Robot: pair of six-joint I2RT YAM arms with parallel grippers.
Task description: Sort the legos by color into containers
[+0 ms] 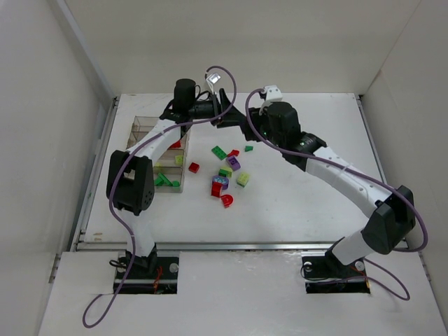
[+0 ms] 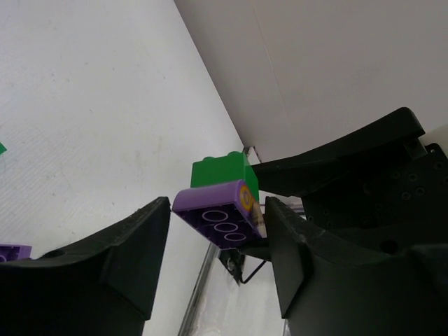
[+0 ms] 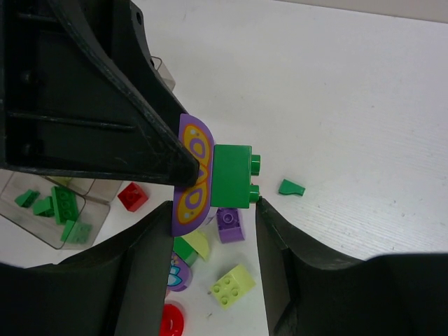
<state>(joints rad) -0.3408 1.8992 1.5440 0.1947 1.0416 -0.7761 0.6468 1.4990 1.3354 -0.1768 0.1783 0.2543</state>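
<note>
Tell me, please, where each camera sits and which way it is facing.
Top external: above and behind the bases, looking down on the white table, the clear plastic organizer box and loose bricks; both arms show.
Left wrist: on the left arm, looking across the table toward a wall; the left gripper frames the joined purple and green plastic bricks.
Right wrist: on the right arm, looking down at the table; the right gripper below, the left gripper's finger above.
Shared: both wrist views show those bricks.
</note>
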